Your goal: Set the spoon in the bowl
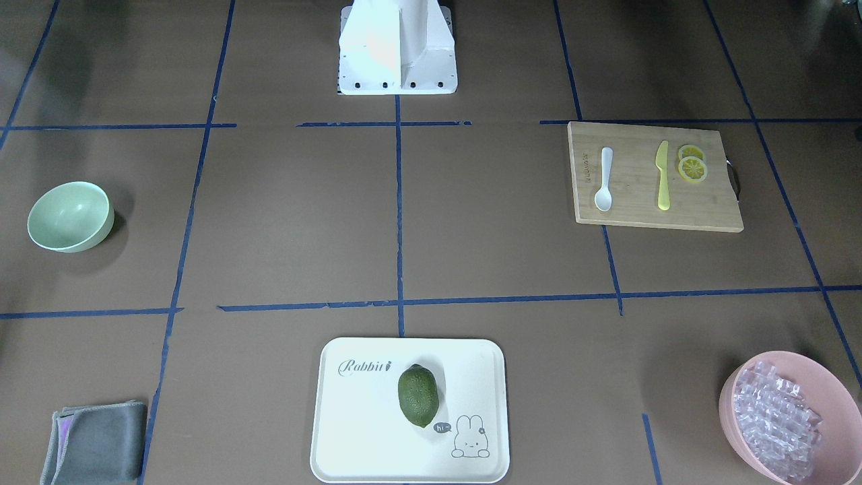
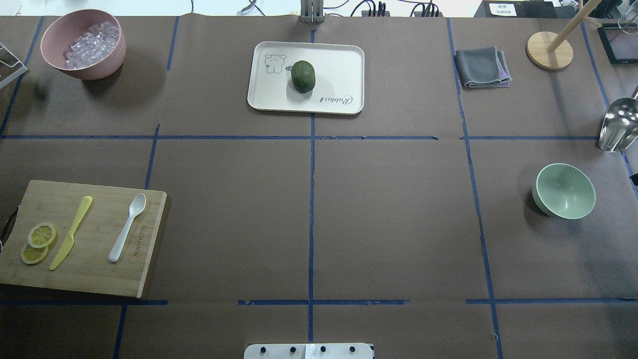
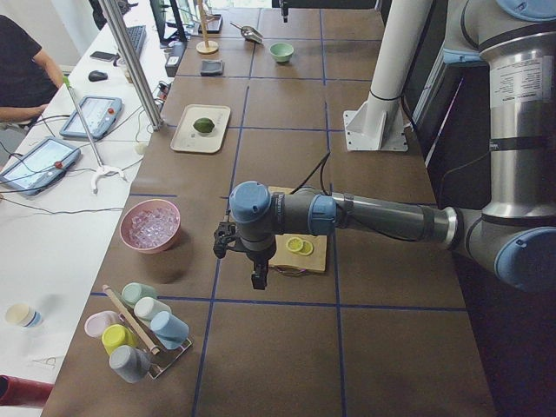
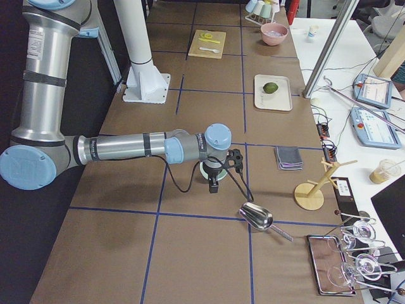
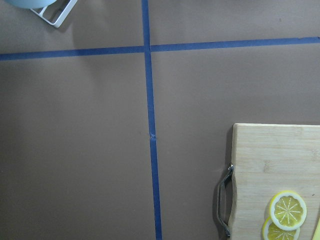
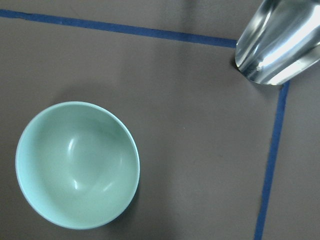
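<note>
The left gripper (image 3: 258, 283) hangs fingers-down over the bare table just off the handled end of the wooden cutting board (image 2: 89, 279). It shows only in the side view, so I cannot tell whether its jaws are apart or together. The right gripper (image 4: 213, 188) hangs above the pale mint-green bowl (image 2: 563, 191), and its jaw state is equally impossible to judge. The steel scoop (image 2: 618, 124) lies near that bowl. The white plastic spoon (image 2: 127, 228) lies flat on the cutting board on the robot's left, well apart from the bowl on the right, with its scoop end pointing away from the robot. The yellow knife (image 2: 71, 233) lies beside it, and two overlapping lemon slices (image 2: 37, 243) sit beyond the knife. Farther off are a pink bowl (image 2: 82, 65) of clear ice-like pieces, a white tray (image 2: 339, 65) carrying a dark green fruit (image 2: 303, 76), and a folded grey cloth (image 2: 481, 67).
</note>
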Controlling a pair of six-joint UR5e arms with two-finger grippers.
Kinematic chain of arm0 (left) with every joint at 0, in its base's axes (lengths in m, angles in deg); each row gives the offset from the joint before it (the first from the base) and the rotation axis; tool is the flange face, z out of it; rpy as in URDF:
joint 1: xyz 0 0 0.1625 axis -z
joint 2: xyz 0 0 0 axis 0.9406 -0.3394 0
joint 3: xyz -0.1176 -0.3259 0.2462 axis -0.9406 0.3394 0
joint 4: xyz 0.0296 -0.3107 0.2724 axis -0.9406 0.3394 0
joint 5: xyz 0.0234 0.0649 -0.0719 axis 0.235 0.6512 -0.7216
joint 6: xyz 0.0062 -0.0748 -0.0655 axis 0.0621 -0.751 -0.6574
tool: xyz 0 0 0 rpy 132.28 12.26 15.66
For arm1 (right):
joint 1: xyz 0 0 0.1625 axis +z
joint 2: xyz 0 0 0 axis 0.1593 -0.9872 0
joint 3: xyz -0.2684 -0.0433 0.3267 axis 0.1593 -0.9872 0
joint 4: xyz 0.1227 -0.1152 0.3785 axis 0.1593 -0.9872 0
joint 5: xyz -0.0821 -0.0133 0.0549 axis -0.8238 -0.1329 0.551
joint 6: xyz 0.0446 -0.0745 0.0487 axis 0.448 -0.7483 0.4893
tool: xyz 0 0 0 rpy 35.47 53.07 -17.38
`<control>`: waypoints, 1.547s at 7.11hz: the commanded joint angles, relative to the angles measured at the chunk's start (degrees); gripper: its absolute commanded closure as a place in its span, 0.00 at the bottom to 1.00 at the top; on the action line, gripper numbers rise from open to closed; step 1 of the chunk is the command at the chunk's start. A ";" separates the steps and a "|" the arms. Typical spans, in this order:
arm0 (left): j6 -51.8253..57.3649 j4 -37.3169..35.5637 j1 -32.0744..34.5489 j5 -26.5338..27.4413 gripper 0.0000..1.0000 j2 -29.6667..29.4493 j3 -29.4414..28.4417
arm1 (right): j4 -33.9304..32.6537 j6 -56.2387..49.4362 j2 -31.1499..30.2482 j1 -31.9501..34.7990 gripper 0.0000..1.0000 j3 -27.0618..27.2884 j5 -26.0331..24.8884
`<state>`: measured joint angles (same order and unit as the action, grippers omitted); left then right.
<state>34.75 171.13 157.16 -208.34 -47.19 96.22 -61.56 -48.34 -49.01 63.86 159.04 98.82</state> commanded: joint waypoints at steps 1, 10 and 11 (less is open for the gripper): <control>0.01 1.56 -0.16 0.02 0.00 0.06 -0.40 | 16.11 8.70 1.06 -6.73 0.07 -7.88 -4.28; 0.01 2.10 -0.08 -0.07 0.00 0.23 1.35 | 17.50 20.03 6.07 -12.03 1.00 -7.09 -0.71; -0.08 2.10 -0.08 -1.55 0.00 0.41 1.36 | 16.62 25.53 7.47 -14.20 1.00 -2.52 0.19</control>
<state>34.75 173.23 157.04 -208.80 -46.93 97.34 -43.92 -27.47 -42.85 51.25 151.72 97.35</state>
